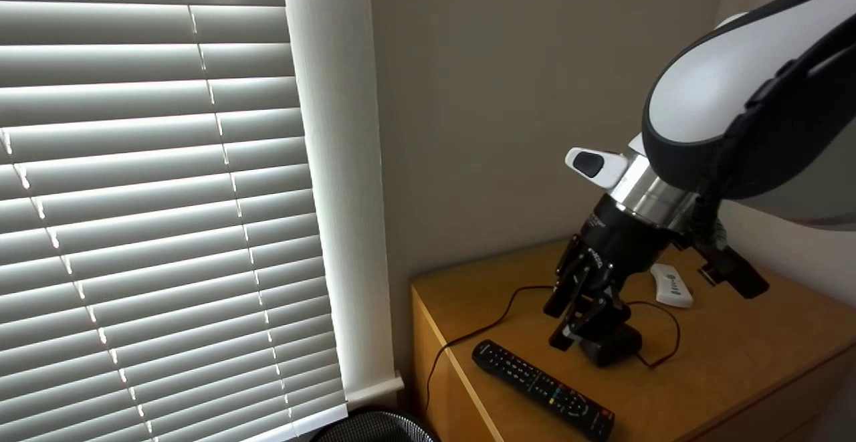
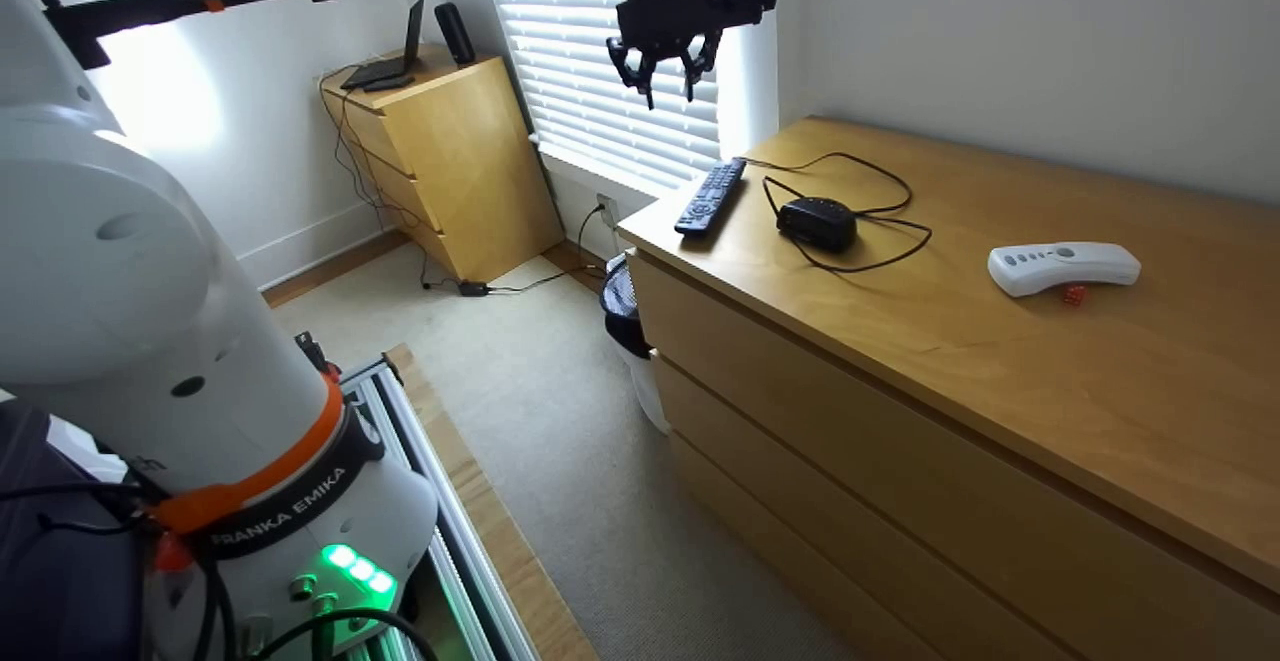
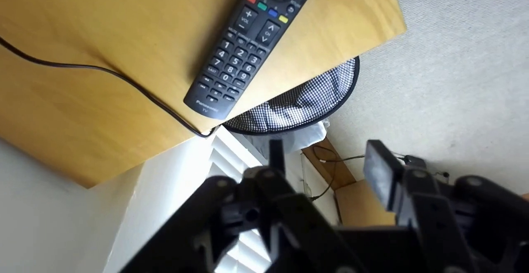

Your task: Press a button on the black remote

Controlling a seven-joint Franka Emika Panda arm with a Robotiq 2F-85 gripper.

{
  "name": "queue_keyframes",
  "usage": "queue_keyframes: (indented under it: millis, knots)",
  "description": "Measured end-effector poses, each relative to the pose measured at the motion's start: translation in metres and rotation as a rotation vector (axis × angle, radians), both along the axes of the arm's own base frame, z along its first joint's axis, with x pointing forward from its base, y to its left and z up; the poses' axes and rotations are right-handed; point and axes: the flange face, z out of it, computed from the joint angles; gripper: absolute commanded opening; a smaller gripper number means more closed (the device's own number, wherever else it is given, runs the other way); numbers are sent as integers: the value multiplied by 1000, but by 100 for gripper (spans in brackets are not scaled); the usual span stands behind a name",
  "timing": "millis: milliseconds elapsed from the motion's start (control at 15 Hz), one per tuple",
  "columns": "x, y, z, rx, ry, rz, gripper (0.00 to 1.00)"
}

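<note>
so the gripper point(image 3: 326, 163) hangs in the air with its two fingers spread apart, you can see the gap in the wrist view, and in an exterior view they point downward. the black remote point(image 3: 244, 50) sits apart from it, lying flat with the buttons up on the wooden dresser point(image 2: 900, 331), near the corner by the white blinds point(image 1: 154, 161). wrist view is sharp enough to read panasonic tv on one end, plus the number keys and the little red, green, blue and yellow ones. near the remote there's a chunky black gadget point(image 2: 818, 224) with a thin black cord point(image 3: 103, 68) that loops around and drops over the dresser edge. further along the top lies a white device point(image 2: 1063, 266) with buttons, and a tiny red cube point(image 2: 1074, 295) is just beside it. down below the edge is a mesh bin point(image 3: 326, 89) with some clear plastic point(image 3: 309, 134) hanging out. past that it's pale carpet point(image 2: 560, 421), then a second dresser point(image 2: 470, 171) holding an open laptop point(image 2: 378, 73). the robot base point(image 2: 395, 506) has a few green lights point(image 2: 360, 569) on.
</note>
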Motion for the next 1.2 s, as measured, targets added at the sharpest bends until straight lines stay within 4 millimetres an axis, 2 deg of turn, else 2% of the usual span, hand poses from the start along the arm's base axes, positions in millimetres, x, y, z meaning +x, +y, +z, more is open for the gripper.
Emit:
queue_keyframes:
  millis: [200, 667, 1200]
  knots:
    - [12, -4, -13, 35, 6, 6, 1]
    - [32, -10, -44, 75, 30, -5, 0]
    - [47, 8, -74, 69, -16, -26, 0]
